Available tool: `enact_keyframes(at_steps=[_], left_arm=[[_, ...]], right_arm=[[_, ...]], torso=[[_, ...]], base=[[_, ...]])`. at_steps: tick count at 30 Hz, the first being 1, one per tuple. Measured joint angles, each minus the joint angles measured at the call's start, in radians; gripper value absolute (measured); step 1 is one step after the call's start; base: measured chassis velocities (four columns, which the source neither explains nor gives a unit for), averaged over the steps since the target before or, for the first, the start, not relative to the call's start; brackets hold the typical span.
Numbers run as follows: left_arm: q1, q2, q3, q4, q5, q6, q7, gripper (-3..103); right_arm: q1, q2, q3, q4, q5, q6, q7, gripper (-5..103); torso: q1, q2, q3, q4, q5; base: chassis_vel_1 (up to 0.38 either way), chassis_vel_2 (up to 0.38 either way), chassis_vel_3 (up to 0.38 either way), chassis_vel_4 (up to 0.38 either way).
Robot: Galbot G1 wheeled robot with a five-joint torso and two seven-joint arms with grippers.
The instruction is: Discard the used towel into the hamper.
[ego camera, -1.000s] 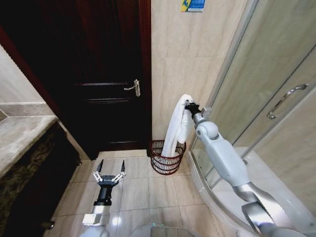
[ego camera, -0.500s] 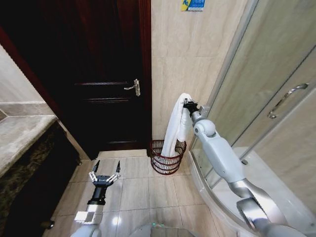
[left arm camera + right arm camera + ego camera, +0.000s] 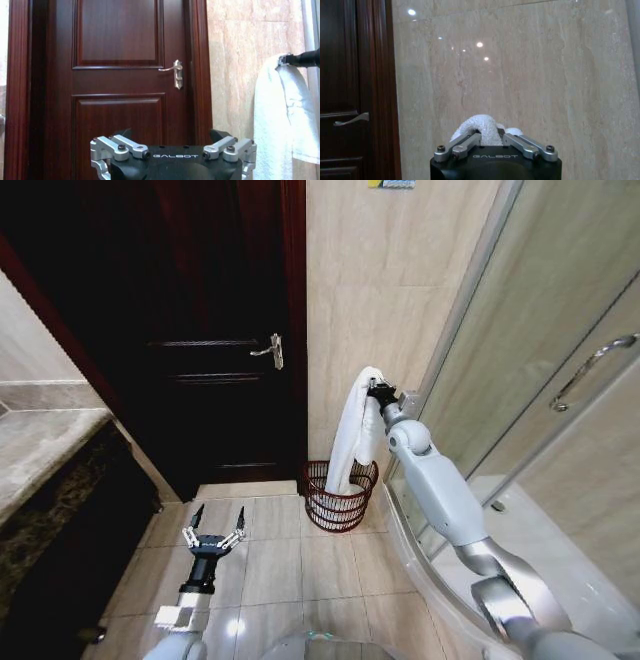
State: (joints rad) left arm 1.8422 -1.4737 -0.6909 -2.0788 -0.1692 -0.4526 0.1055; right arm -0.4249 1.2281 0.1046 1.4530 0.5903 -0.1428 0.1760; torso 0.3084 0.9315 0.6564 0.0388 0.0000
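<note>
Head view, lower left: left gripper idle low over floor tiles, fingers spread, empty. Frame centre: right gripper clamped on the top fold of the white towel, held high so its tail hangs into the hamper at the wall's foot beside the door. "GALBOT" reads on both wrist housings.

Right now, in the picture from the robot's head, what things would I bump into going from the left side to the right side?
Stone counter → left gripper, open above the floor → dark door's handle → white towel hanging over the hamper, pinched by the right gripper → glass shower door's handle.
</note>
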Motion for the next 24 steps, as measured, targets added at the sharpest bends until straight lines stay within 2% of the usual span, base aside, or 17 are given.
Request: enact_keyframes(at_steps=[24], left_arm=[[0.017, -0.024, 0.004, -0.010, 0.012, -0.017, 0.021, 100]], right_arm=[[-0.003, 0.001, 0.030, -0.051, -0.022, 0.010, -0.031, 5]], torso=[[-0.052, -0.116, -0.064, 0.0000, 0.0001]], base=[[0.000, 0.000, 0.000, 0.000]])
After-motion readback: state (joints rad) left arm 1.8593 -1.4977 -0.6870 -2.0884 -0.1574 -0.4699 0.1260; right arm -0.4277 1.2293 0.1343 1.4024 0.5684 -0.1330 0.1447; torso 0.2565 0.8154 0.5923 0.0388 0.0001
